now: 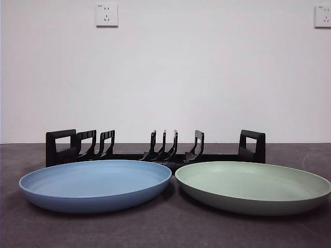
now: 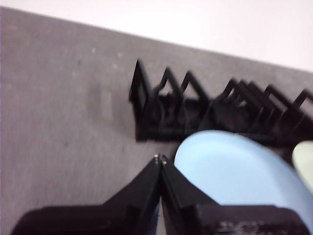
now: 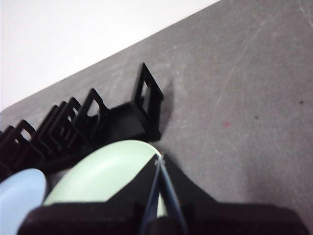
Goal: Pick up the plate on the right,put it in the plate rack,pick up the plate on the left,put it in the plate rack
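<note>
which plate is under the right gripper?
The green plate, on the right in the front view. The right gripper, jaws shut, hangs over its rim; the blue plate lies under the left gripper.

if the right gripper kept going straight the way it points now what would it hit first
Probably the far rim of the round pale green plate, below the shut right gripper. Just past it stands the black plastic plate rack; depth is unclear.

Blue plate (image 1: 95, 185) and green plate (image 1: 253, 186) lie flat before the empty black plate rack (image 1: 155, 149)
</note>
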